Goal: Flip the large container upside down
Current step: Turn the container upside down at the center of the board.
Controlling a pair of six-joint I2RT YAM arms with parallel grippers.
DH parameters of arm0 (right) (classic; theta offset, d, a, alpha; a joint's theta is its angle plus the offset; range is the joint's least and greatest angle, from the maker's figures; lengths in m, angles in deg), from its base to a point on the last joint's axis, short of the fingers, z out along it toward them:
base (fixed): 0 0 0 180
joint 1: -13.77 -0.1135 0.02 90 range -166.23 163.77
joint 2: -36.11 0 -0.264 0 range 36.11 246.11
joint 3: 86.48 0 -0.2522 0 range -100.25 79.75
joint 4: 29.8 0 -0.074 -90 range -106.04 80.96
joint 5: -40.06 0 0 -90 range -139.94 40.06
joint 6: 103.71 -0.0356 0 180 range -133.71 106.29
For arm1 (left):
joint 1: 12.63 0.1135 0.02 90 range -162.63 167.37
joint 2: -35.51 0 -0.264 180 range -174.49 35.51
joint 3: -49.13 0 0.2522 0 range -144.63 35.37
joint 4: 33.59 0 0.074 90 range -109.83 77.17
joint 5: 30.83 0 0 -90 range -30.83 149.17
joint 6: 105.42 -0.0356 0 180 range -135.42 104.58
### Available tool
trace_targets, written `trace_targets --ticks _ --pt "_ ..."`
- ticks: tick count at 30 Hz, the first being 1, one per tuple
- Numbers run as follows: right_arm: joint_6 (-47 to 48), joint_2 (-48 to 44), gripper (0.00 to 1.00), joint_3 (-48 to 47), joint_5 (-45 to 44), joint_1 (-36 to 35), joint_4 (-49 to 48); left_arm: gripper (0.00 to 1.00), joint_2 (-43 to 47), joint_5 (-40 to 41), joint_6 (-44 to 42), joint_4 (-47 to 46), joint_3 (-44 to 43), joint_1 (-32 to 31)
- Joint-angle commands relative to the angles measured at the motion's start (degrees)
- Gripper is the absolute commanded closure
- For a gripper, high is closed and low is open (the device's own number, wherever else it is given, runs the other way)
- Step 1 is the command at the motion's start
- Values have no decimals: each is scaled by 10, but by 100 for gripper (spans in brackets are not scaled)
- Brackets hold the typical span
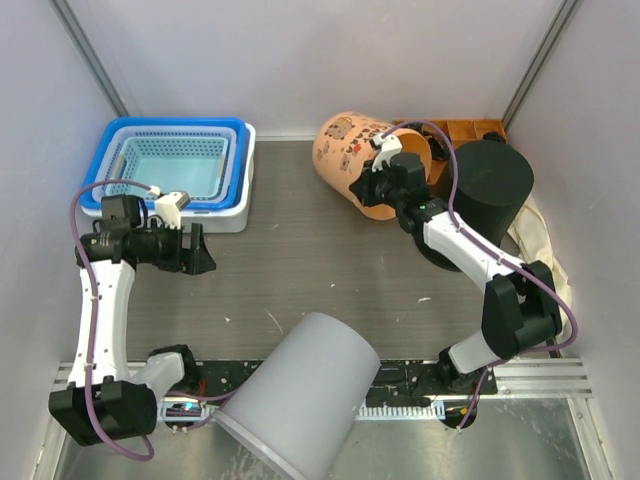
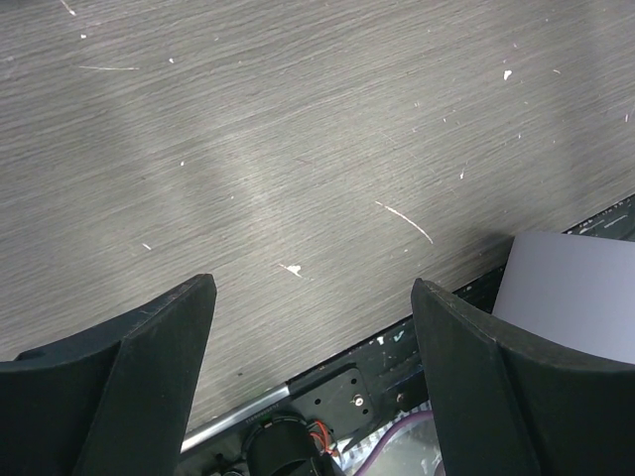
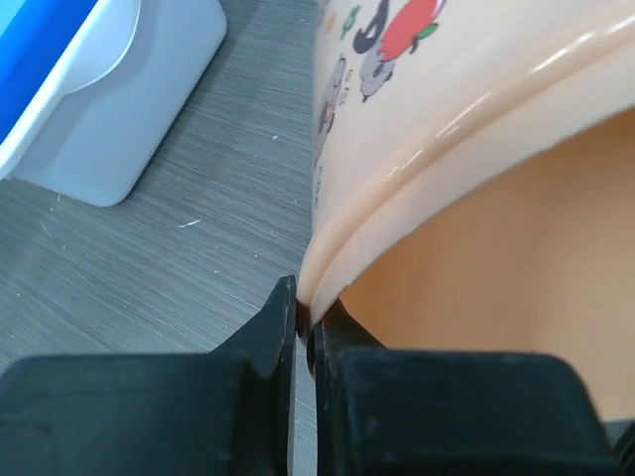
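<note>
- Top external view: the peach bucket is tilted at the far right of the table. Its open mouth faces the right arm.
- Right wrist view: the right claw is pinched tight on the rim of the peach bucket.
- The left claw hangs over the left side of the table. It is wide open and holds nothing.
- A blue basket sits in a white tub at the far left.
- A grey bucket is at the near edge.
- A black bucket stands just beside the peach bucket.
</note>
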Motion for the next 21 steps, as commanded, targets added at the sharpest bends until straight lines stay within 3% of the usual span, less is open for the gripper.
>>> trace_targets --ticks 1,6,10,15,21 --pt "30 -42 99 -12 5 3 -29 18 2 -2 0 -22 2 8" --pt "27 -33 99 1 135 2 -50 18 -11 -8 2 -20 -7 9" --pt "-27 -15 99 -11 329 4 -126 18 -9 -2 2 -21 -4 9" --pt "-228 -6 99 -16 386 24 -296 18 4 7 5 -20 -1 12" --pt "-586 36 99 73 390 74 -613 18 6 6 5 -22 0 14"
